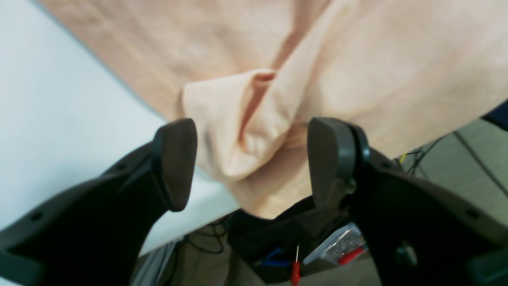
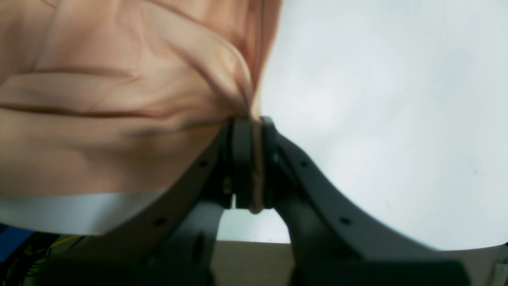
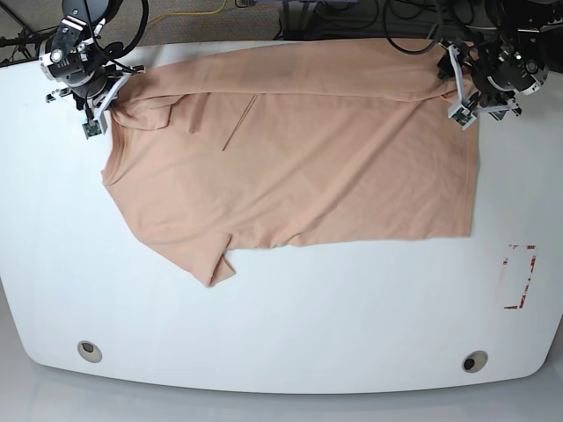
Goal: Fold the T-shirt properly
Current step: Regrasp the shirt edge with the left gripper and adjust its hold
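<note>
A white bench (image 3: 281,325) with rounded corners fills the base view, with cables and dark gear past its far edge. The T-shirt (image 3: 299,167) lies spread over the far half of the bench, its top part folded over along the far edge and one short sleeve (image 3: 215,264) pointing toward the near side. A small red dashed marking (image 3: 519,277) sits on the bench, well apart from the T-shirt's near corner. The right end effector (image 2: 252,163) is clamped tight on a bunched edge of the T-shirt. The left end effector (image 1: 252,163) stands wide apart, a crumpled fold of the T-shirt between its fingers (image 1: 176,163), gripping nothing.
</note>
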`<state>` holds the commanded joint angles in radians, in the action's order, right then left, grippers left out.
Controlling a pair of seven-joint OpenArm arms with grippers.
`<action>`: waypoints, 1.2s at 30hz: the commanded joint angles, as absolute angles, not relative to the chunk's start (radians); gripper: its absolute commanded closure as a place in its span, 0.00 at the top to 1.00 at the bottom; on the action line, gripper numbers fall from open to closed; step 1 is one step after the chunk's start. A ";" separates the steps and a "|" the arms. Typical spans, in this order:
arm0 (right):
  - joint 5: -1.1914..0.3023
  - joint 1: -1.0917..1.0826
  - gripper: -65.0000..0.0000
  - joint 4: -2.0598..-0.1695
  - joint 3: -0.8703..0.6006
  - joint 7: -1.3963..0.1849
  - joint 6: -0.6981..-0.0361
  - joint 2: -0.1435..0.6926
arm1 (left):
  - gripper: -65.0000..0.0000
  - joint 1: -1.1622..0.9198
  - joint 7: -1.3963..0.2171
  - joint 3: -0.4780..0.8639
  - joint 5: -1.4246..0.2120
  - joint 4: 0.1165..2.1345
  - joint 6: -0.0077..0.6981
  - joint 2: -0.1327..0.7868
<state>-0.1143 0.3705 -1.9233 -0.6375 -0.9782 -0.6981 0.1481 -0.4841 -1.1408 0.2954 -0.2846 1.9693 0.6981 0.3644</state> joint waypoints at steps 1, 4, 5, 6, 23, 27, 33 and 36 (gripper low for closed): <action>-0.114 0.371 0.01 -1.923 -0.638 -0.978 -0.698 0.148 | 0.63 -0.484 -1.141 0.295 -0.277 1.969 0.698 0.364; -0.114 0.371 0.01 -1.923 -0.638 -0.978 -0.698 0.148 | 0.63 -0.467 -1.141 0.297 -0.251 1.968 0.698 0.364; -0.114 0.371 0.01 -1.923 -0.638 -0.978 -0.698 0.148 | 0.63 -0.461 -1.141 0.297 -0.243 1.968 0.698 0.364; -0.114 0.371 0.01 -1.923 -0.638 -0.978 -0.698 0.148 | 0.63 -0.453 -1.141 0.297 -0.226 1.966 0.698 0.364; -0.116 0.372 0.01 -1.923 -0.638 -0.978 -0.698 0.147 | 0.44 -0.401 -1.141 0.294 -0.188 1.873 0.698 0.384; -0.116 0.374 0.01 -1.923 -0.638 -0.978 -0.698 0.147 | 0.32 -0.400 -1.141 0.294 -0.188 1.873 0.698 0.384; -0.113 0.371 0.01 -1.923 -0.638 -0.978 -0.698 0.125 | 0.22 -0.398 -1.141 0.292 -0.188 1.876 0.698 0.384; -0.113 0.371 0.01 -1.923 -0.638 -0.978 -0.698 0.120 | 0.19 -0.386 -1.141 0.292 -0.188 1.876 0.698 0.384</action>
